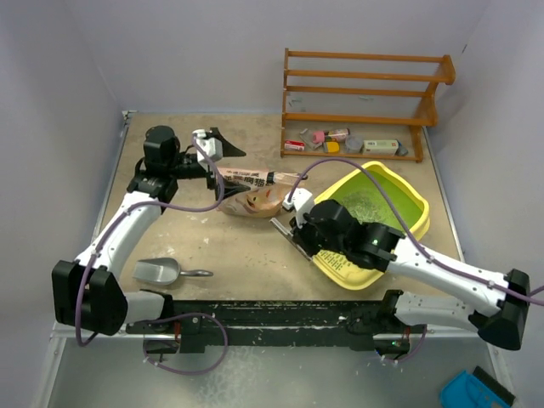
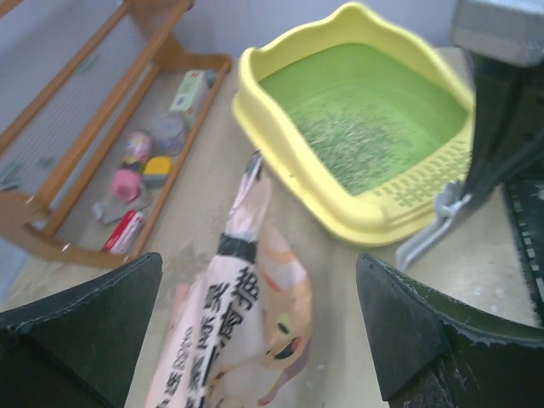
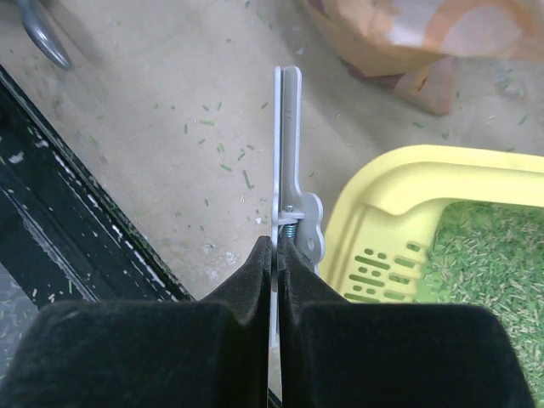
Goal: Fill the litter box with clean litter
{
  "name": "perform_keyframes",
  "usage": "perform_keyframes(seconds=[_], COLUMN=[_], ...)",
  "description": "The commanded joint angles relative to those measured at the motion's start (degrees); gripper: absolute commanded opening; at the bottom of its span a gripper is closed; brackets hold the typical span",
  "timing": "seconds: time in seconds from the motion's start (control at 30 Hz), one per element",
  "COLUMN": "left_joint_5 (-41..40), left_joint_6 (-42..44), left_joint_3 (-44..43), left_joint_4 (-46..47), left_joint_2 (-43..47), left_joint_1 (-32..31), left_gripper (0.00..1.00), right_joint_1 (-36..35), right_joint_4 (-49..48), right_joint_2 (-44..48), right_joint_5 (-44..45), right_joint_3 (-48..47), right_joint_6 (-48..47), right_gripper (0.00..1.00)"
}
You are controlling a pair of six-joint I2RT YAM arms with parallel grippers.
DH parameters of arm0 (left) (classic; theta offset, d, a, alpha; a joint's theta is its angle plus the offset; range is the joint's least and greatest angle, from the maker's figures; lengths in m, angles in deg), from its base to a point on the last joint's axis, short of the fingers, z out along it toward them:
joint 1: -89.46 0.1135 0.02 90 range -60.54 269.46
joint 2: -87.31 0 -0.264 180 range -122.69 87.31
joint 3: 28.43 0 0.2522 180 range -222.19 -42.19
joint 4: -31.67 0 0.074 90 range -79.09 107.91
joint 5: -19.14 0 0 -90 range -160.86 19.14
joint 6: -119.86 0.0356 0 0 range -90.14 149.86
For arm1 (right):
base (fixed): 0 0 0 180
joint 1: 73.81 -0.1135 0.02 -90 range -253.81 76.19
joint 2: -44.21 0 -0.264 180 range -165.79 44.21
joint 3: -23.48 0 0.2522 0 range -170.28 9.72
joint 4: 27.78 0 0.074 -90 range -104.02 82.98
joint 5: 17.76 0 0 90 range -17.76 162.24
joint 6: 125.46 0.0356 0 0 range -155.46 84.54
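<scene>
The yellow litter box (image 1: 406, 223) with its green floor sits at the right of the table. A thin scatter of clean litter (image 1: 365, 202) covers its floor (image 2: 357, 140). A tan printed bag (image 1: 252, 192) lies on the table to its left. My left gripper (image 1: 212, 144) is open and at the bag's left end; in the left wrist view the bag (image 2: 246, 331) lies below the spread left gripper (image 2: 259, 289), untouched. My right gripper (image 3: 274, 246) is shut on a grey metal spring clip (image 3: 287, 144), held beside the box's slotted rim (image 3: 382, 263).
A silver scoop (image 1: 159, 271) lies near the front left. A wooden rack (image 1: 365, 93) with small items stands at the back right. Stray granules (image 3: 229, 161) dot the table by the black front rail (image 3: 76, 195).
</scene>
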Motion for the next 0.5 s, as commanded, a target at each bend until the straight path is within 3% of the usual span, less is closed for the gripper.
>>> perform_keyframes(seconds=[0.0, 0.13, 0.3, 0.37, 0.43, 0.47], left_joint_5=[12.72, 13.29, 12.58, 13.79, 11.3, 10.05], left_joint_6=[-9.39, -30.65, -62.74, -77.31, -95.99, -104.4], left_joint_3=[2.13, 5.88, 3.58, 2.75, 3.41, 3.38], left_joint_4=[9.07, 29.82, 48.0, 62.48, 84.61, 92.26], left_joint_2=[-1.08, -3.81, -11.43, -15.67, -20.74, -23.75], left_joint_1=[0.06, -0.45, -4.24, -5.96, -6.44, -6.41], left_gripper=[0.99, 0.99, 0.99, 0.99, 0.98, 0.7], right_joint_1=[0.05, 0.01, 0.01, 0.01, 0.04, 0.0], right_joint_4=[-2.55, -1.21, -0.13, 0.55, 1.65, 2.21], right_joint_2=[6.41, 8.49, 10.22, 10.29, 10.22, 10.28], right_joint_5=[1.66, 0.91, 1.83, 2.28, 3.38, 3.89], right_joint_3=[-0.05, -1.45, -1.3, -1.51, -2.21, -2.45], right_joint_6=[-0.23, 0.73, 0.58, 0.32, 0.08, 0.04], right_gripper=[0.0, 0.0, 0.0, 0.0, 0.0, 0.0])
